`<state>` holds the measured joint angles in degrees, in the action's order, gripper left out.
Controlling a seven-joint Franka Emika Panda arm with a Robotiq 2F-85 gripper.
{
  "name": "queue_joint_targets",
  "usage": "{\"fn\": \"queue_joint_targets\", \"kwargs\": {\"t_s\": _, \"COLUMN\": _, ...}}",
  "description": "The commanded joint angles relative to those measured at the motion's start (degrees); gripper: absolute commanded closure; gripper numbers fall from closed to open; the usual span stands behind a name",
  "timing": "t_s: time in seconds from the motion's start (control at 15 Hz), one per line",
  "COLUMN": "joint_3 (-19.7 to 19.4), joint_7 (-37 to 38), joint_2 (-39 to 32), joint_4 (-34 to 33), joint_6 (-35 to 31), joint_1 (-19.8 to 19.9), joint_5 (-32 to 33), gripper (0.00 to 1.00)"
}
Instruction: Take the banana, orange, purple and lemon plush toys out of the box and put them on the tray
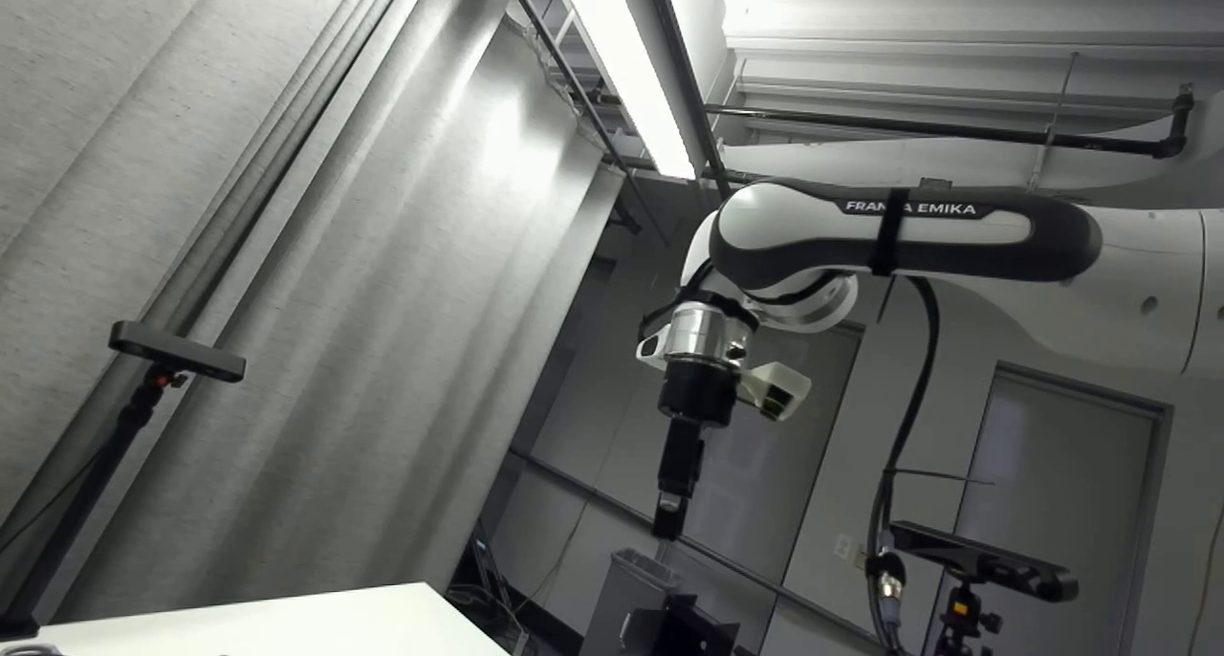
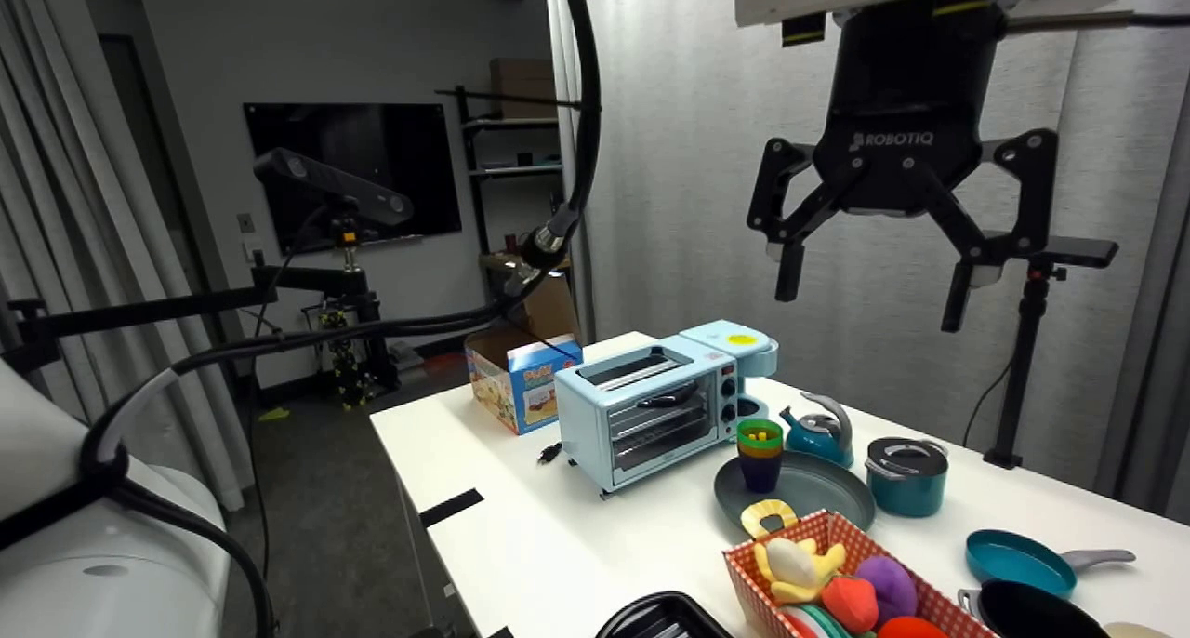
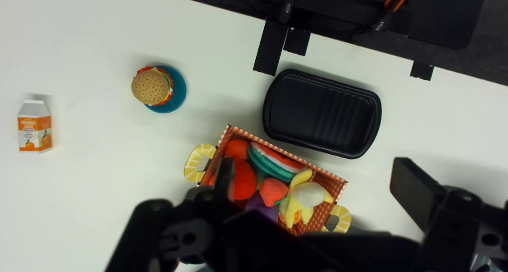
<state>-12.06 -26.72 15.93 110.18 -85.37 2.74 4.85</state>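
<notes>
The red checkered box [image 3: 327, 181] with yellow handles stands on the table; it also shows in an exterior view [image 2: 747, 582]. In it lie the peeled banana plush [image 3: 309, 194], an orange-slice toy [image 3: 296, 216] partly under the banana, and a purple plush [image 3: 262, 208], partly hidden by the gripper. The banana [image 2: 795, 568] and purple plush [image 2: 888, 584] also show in an exterior view. I cannot make out the lemon. The black tray [image 3: 295, 109] holds nothing and lies beside the box. My gripper [image 2: 871, 303] is wide open and empty, high above the table; its fingers frame the box in the wrist view [image 3: 317, 180].
The box also holds a watermelon slice [image 3: 274, 161], a strawberry [image 3: 274, 192] and red toys [image 3: 244, 181]. A burger [image 3: 151, 86] on a teal plate and a juice carton [image 3: 35, 126] stand nearby. A toaster oven [image 2: 651, 405], stacked cups [image 2: 760, 457], pot [image 2: 906, 478] and pan [image 2: 1018, 564] stand around.
</notes>
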Motion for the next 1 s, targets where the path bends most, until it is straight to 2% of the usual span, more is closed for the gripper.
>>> {"fn": "queue_joint_targets", "kwargs": {"t_s": 0.0, "joint_3": 0.53, "joint_7": -0.15, "joint_2": -0.17, "joint_4": -0.33, "joint_6": 0.19, "joint_1": 0.64, "joint_5": -0.15, "gripper": 0.00}}
{"fn": "queue_joint_targets", "kwargs": {"t_s": 0.33, "joint_3": 0.38, "joint_7": -0.16, "joint_2": -1.34, "joint_4": 1.00, "joint_6": -2.07, "joint_1": 0.52, "joint_5": -1.06, "gripper": 0.00}}
{"fn": "queue_joint_targets", "kwargs": {"t_s": 0.93, "joint_3": 3.51, "joint_7": -0.56, "joint_2": -5.87, "joint_4": 10.04, "joint_6": -13.82, "joint_1": -0.56, "joint_5": -6.86, "gripper": 0.00}}
